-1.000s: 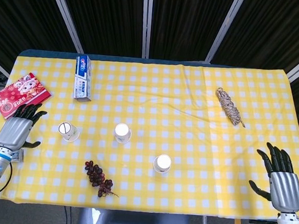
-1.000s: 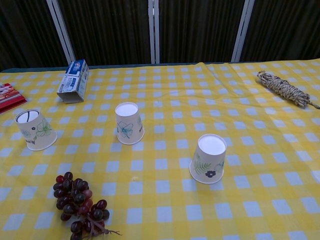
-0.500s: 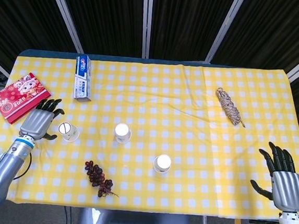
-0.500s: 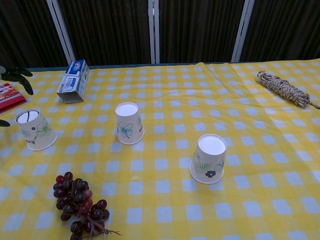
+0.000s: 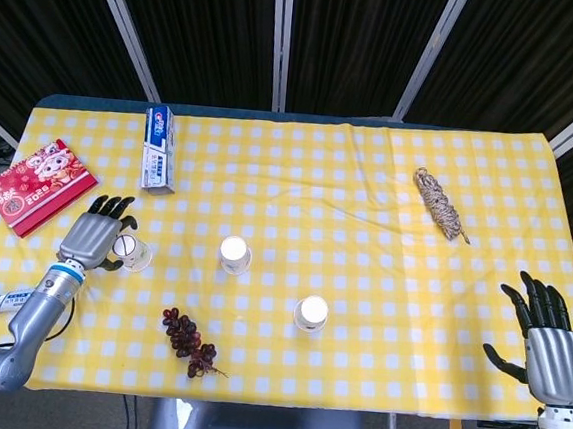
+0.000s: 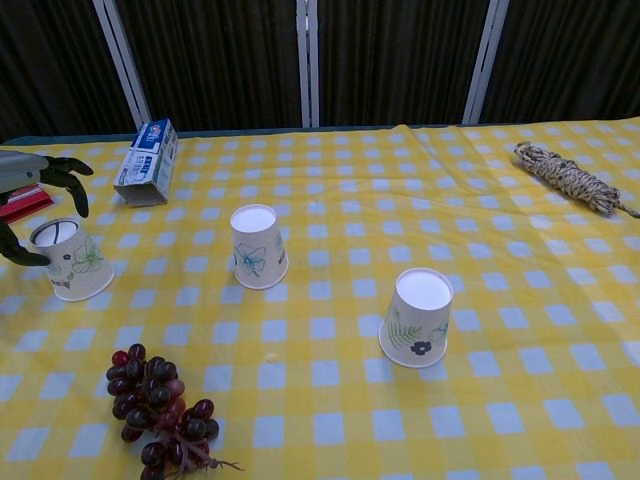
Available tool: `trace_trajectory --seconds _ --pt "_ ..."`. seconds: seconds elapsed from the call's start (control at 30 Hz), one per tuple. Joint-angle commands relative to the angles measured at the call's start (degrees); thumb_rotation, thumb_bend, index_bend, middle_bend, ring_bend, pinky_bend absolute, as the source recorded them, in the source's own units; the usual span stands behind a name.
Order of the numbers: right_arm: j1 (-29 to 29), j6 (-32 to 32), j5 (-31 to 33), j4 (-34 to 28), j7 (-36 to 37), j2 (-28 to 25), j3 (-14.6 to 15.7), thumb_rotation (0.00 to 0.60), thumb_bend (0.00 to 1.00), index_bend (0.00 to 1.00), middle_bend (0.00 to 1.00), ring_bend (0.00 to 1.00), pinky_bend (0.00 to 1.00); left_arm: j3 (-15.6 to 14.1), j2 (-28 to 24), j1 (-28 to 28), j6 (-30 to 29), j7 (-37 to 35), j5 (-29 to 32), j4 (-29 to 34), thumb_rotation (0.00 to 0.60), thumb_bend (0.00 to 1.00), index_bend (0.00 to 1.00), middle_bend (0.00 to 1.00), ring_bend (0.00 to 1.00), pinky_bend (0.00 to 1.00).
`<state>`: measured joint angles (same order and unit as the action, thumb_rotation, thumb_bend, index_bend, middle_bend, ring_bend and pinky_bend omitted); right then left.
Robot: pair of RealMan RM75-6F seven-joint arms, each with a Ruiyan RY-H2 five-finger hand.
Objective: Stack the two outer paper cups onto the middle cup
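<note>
- The left hand has travelled in from the near-left edge of the bench within the last second. It now sits just beside the left cup, with nothing in its grasp and its fingers spread.
- In the chest view its dark fingers arch over the far side of that cup, and a thumb shows at the cup's outer flank. Whether any of them touch the paper I cannot tell; the cup stands as it did, upside down on its rim, so I judge it not yet gripped.
- The right hand has barely drifted. It hovers over the near-right corner of the bench, empty with fingers splayed, well apart from every cup.
- The middle cup stands inboard of the left hand, just beyond the left cup. The right cup lies further on, between the two hands and well clear of the right one. All three cups are inverted and none is stacked.
- Judgement: the reach to the first outer cup is nearly done. The fingers must next close around it before it can be lifted and set over the middle cup. The wall is thin, so a hard squeeze could crush it.
</note>
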<state>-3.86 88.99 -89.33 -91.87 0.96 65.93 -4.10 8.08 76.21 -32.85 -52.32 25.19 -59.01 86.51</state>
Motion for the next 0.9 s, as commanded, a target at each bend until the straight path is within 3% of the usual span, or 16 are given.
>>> trace_trajectory --seconds 0.03,0.5,0.9 --pt "0.02 0.03 0.07 -0.01 0.04 -0.02 -0.05 0.600 0.06 0.19 0.00 0.00 0.00 -0.25 0.39 -0.23 -0.16 0.04 0.18 -0.23 0.600 0.30 0.39 0.00 0.00 0.00" --pt "0.14 0.21 0.64 -0.02 0.43 -0.21 -0.44 0.600 0.06 0.19 0.00 0.00 0.00 0.35 -2.83 -0.64 -3.33 -2.61 -2.78 3.84 0.600 0.31 0.42 0.00 0.00 0.00" --pt "0.14 -0.27 2.45 0.31 3.00 -0.99 -1.35 0.600 0.06 0.19 0.00 0.00 0.00 6.72 -8.69 -5.74 -3.65 -1.70 -1.15 15.59 0.600 0.31 0.41 0.00 0.00 0.00"
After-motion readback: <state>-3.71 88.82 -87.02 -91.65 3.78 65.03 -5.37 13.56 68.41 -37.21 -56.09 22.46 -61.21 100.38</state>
